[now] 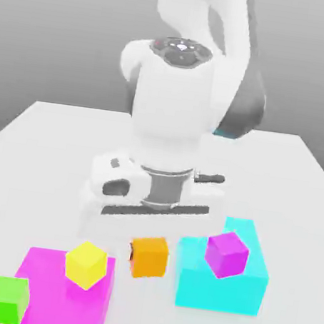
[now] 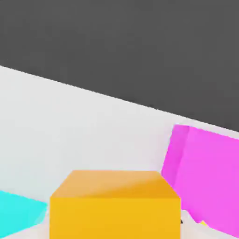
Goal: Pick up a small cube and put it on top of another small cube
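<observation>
Orange cube (image 1: pixel 149 256) sits mid-scene in the exterior view, between the magenta block (image 1: pixel 68 296) at its 8 o'clock and the cyan block (image 1: pixel 223 274) at its 3 o'clock, and appears raised off the table (image 1: pixel 44 149). A dark sliver at the cube's 9 o'clock edge could be a fingertip; the hand body (image 1: pixel 150 192) is directly above at 12 o'clock. Gripper state: cannot tell whether the cube is clamped, the fingers aren't clearly visible. The hand view has the orange cube (image 2: pixel 114 205) right up close, with the magenta block (image 2: pixel 205 177) on one side and the cyan block (image 2: pixel 21 212) on the other. Stack candidates: the yellow cube (image 1: pixel 87 264) on magenta, 9 o'clock of orange, and the purple cube (image 1: pixel 226 254) on cyan, 3 o'clock. A green cube (image 1: pixel 7 300) stands at magenta's 8 o'clock corner. My read for this step: confirm the grip is square, lift clear above the target's top before going sideways, centre over it, descend slowly, release only once the faces touch. Main risk is clipping the target cube on the way across. No brands, labels or text visible.
</observation>
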You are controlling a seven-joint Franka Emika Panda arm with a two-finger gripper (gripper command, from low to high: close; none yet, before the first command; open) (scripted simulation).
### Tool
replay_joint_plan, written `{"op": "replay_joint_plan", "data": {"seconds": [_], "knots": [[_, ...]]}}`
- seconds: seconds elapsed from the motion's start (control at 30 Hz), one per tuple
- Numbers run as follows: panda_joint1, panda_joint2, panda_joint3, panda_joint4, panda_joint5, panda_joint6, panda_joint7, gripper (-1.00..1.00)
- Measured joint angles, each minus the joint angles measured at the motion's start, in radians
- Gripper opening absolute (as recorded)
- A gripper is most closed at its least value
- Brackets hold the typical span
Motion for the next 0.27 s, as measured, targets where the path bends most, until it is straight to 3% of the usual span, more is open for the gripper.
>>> {"op": "replay_joint_plan", "data": {"seconds": [0.13, 0.17, 0.27], "knots": [[-0.01, 0.08, -0.009, -0.046, 0.037, 0.124, 0.002, -1.0], [-0.012, 0.105, -0.006, -0.051, 0.044, 0.154, -0.002, 1.0], [-0.012, 0.105, -0.006, -0.051, 0.044, 0.154, -0.002, 1.0]]}}
